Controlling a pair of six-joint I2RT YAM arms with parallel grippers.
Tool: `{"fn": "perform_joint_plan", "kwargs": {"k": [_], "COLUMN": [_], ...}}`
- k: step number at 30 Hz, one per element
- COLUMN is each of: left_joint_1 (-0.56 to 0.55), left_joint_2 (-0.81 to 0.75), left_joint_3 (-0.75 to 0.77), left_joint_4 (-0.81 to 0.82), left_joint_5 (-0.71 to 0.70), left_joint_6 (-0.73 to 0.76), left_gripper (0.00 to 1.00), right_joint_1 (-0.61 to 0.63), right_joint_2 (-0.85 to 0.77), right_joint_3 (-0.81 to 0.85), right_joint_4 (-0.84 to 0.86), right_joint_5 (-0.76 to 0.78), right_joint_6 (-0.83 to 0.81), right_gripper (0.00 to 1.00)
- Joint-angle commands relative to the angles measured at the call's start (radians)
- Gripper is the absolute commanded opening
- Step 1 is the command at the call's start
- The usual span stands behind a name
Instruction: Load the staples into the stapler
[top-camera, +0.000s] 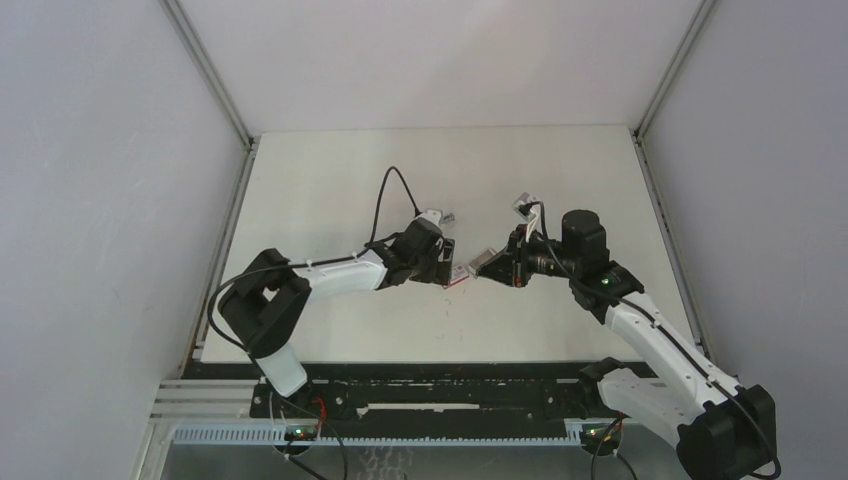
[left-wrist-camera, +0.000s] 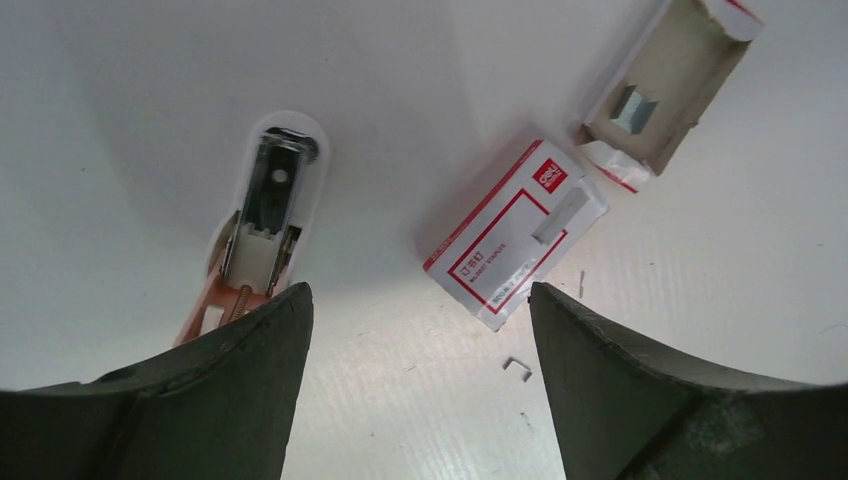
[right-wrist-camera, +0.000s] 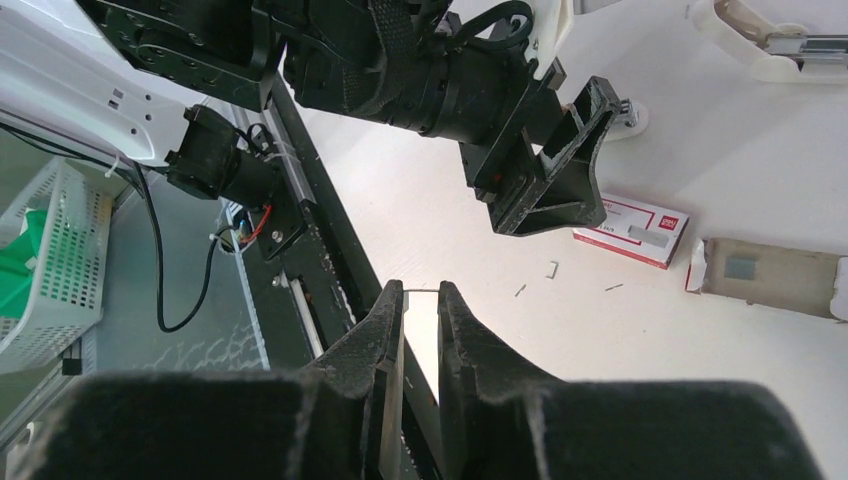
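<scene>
In the left wrist view the stapler (left-wrist-camera: 265, 215) lies open on the table, its metal channel facing up. The red-and-white box sleeve (left-wrist-camera: 500, 245) lies to its right with a short staple strip (left-wrist-camera: 558, 218) on top. The grey tray (left-wrist-camera: 665, 85) lies apart from it at the top right with a piece of staples (left-wrist-camera: 632, 108) inside. My left gripper (left-wrist-camera: 420, 300) is open and empty above the table between stapler and box. My right gripper (right-wrist-camera: 420, 291) is shut on a thin silvery staple strip held between its tips, above the table near the left gripper (right-wrist-camera: 545, 190).
Loose single staples (left-wrist-camera: 517, 368) lie on the table near the box, also seen in the right wrist view (right-wrist-camera: 552, 268). The two grippers (top-camera: 445, 262) (top-camera: 480, 270) face each other closely at mid-table. A white basket (right-wrist-camera: 45, 270) stands beyond the table's near edge.
</scene>
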Motion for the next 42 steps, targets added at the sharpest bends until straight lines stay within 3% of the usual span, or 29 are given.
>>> {"fn": "perform_joint_plan", "kwargs": {"k": [1, 14, 18, 25, 33, 42], "left_joint_1": [-0.007, -0.007, -0.011, -0.010, -0.001, 0.121], "left_joint_2": [0.003, -0.013, -0.065, -0.102, -0.261, -0.449], "left_joint_3": [0.054, 0.025, -0.045, -0.086, -0.218, -0.358], "left_joint_4": [-0.031, -0.031, 0.037, 0.014, 0.097, 0.195], "left_joint_5": [-0.055, -0.120, -0.087, -0.148, -0.104, 0.043], "left_joint_6": [0.037, 0.058, 0.063, 0.074, 0.025, -0.014], "left_gripper": [0.84, 0.85, 0.85, 0.85, 0.86, 0.87], "right_joint_1": [-0.003, -0.003, -0.002, 0.018, 0.125, 0.248], "right_joint_2": [0.001, 0.014, 0.022, 0.037, 0.086, 0.254], "right_joint_3": [0.003, -0.016, -0.027, -0.031, -0.035, -0.056], "right_joint_4": [0.051, 0.080, 0.098, 0.114, 0.166, 0.430], "right_joint_5": [-0.019, -0.008, -0.004, 0.006, 0.171, 0.409], "right_joint_6": [0.015, 0.024, 0.030, 0.031, -0.005, -0.027], "right_gripper": [0.09, 0.09, 0.09, 0.09, 0.09, 0.10]}}
